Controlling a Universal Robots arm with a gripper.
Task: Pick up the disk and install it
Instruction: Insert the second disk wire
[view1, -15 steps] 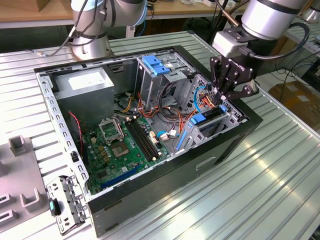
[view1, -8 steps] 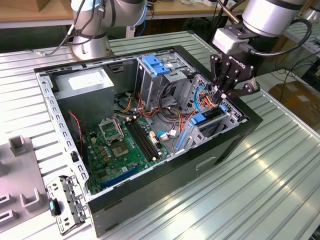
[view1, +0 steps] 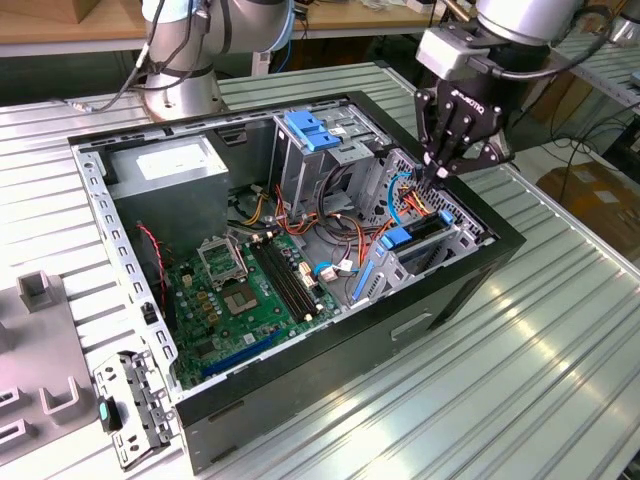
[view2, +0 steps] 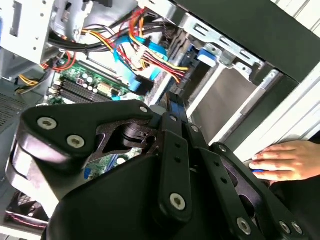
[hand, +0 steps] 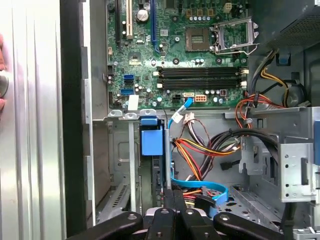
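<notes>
The end effector (view1: 440, 172) is held over the corner of the computer case (view1: 300, 400) on the exterior view's right, just above the drive bay (view1: 455, 240). Its fingers are drawn together, almost closed, and nothing is seen gripped between them. The disk (view1: 420, 230) is judged to be sitting in that bay already, tilted, with its blue rail (view1: 397, 238) facing the middle of the case; whether it is fully seated cannot be told. For this step to be done well, the disk should be pressed squarely along the bay's guides, and the bundle of cables (view1: 410, 195) beside the fingers should be kept from being pinched. Inside the case a motherboard (view1: 250, 290), a grey box (view1: 165, 170) with a white sticker and a metal cage (view1: 320, 150) topped by a blue clip (view1: 310, 130) are held. In the second wrist view a person's hand (view2: 285, 160) is rested on the surface (view1: 500, 380) beside the case
</notes>
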